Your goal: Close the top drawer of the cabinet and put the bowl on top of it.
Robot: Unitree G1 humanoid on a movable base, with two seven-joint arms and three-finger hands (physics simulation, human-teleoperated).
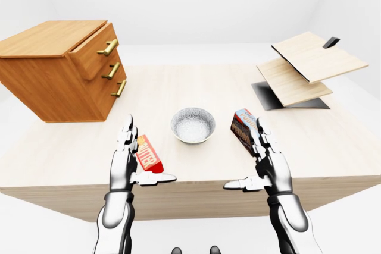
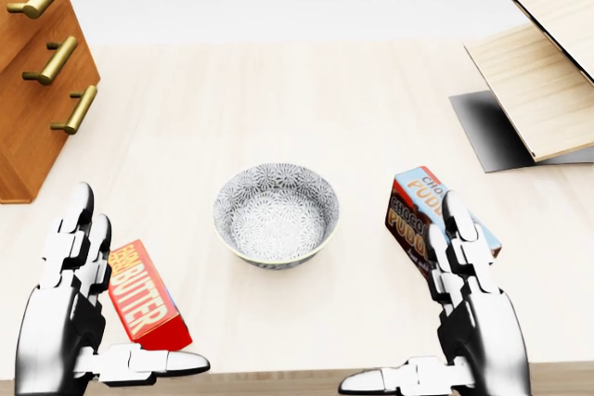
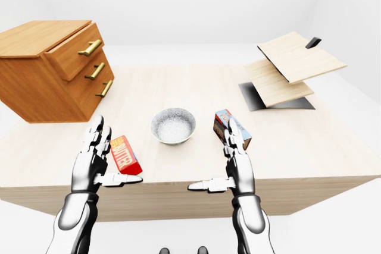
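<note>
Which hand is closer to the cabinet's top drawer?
Left. In the left-eye view the left hand is below-right of the top drawer; the right hand is farther right, past the bowl.

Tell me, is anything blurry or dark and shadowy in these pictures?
Nothing is blurry: in the head view the bowl pattern and the butter box letters are crisp. Light is even and bright in all views, with only faint shadows. In the left-eye view a dark patch lies under the slanted boards; shadow or plate, I cannot tell.

Wood cabinet [image 1: 53, 69], brass handles [image 1: 109, 47]; glossy patterned bowl [image 2: 276, 212].
</note>
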